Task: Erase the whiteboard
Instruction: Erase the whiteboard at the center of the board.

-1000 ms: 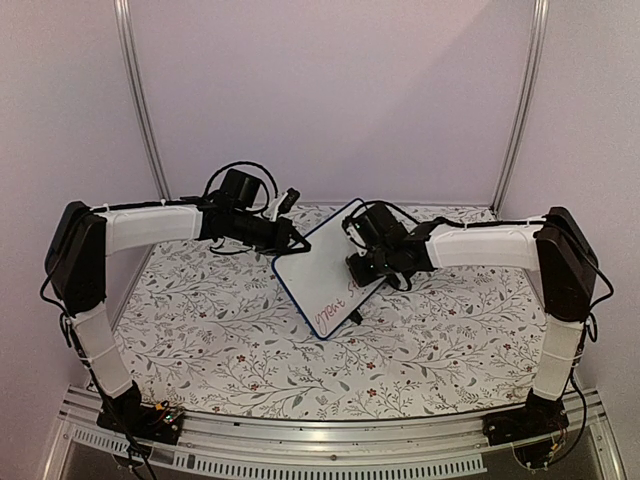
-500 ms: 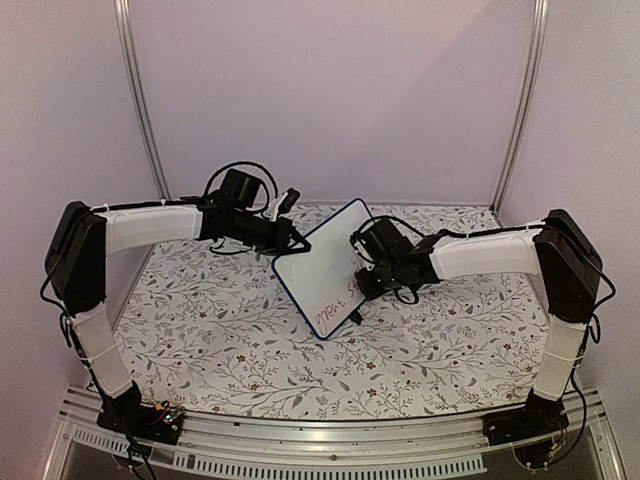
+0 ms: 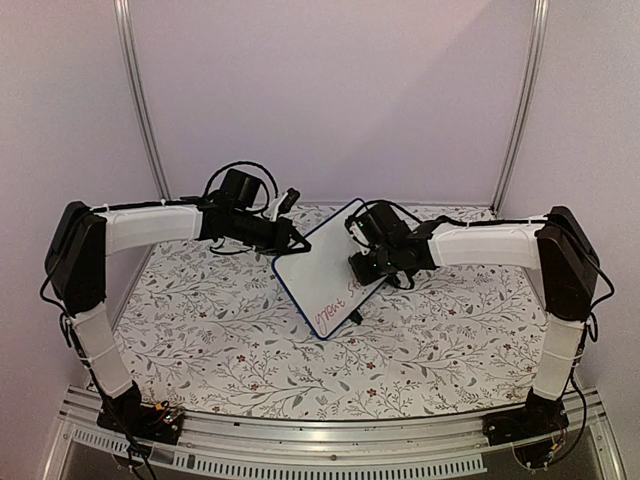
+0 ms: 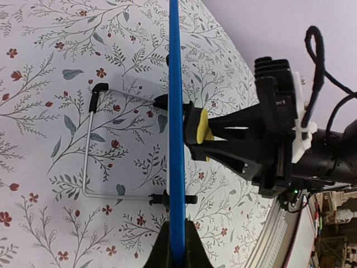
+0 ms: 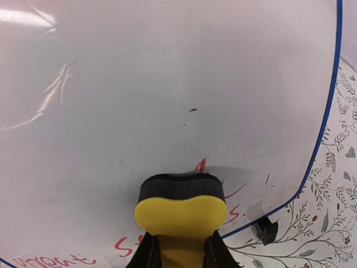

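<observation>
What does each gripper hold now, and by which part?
The left gripper pinches the whiteboard by its blue frame edge. The right gripper clamps the yellow eraser by its yellow back, dark pad toward the board.

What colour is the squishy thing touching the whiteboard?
Yellow, with a black layer against the whiteboard; the right wrist view shows the sponge eraser best.

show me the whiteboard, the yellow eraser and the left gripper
whiteboard [image 3: 318, 272], top external view, on its bare white writing face
yellow eraser [image 5: 181, 215], right wrist view, on its yellow back
left gripper [image 4: 177, 245], left wrist view, midway between its fingertips, where they clamp the board's blue edge
</observation>
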Controlling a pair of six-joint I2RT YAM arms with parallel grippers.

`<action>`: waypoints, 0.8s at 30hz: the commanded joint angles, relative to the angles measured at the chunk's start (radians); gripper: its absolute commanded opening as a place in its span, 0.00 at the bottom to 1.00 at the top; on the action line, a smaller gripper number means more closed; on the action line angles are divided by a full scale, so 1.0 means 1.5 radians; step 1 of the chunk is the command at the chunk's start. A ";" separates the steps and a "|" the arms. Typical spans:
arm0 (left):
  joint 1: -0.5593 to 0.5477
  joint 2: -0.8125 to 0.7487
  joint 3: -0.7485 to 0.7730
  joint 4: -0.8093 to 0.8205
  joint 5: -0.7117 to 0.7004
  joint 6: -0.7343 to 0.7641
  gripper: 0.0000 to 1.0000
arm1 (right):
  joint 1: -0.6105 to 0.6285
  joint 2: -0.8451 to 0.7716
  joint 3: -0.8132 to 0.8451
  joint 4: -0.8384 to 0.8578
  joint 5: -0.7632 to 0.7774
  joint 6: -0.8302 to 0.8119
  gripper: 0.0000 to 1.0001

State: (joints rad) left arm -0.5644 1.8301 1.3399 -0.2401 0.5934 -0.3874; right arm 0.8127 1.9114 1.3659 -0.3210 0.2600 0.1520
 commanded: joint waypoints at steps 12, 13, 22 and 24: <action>-0.023 -0.008 0.001 -0.025 0.027 0.044 0.00 | -0.007 -0.010 -0.083 0.025 -0.012 0.021 0.16; -0.023 -0.007 0.001 -0.026 0.027 0.044 0.00 | -0.006 -0.015 -0.090 0.026 -0.010 0.021 0.15; -0.023 -0.007 0.001 -0.024 0.027 0.043 0.00 | -0.008 -0.012 -0.059 0.031 -0.002 0.014 0.16; -0.023 -0.008 0.001 -0.024 0.026 0.044 0.00 | -0.011 -0.003 -0.035 0.031 0.001 0.007 0.16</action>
State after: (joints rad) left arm -0.5644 1.8301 1.3399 -0.2401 0.5941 -0.3874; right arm 0.8074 1.8896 1.2434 -0.2928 0.2569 0.1722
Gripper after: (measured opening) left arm 0.028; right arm 0.202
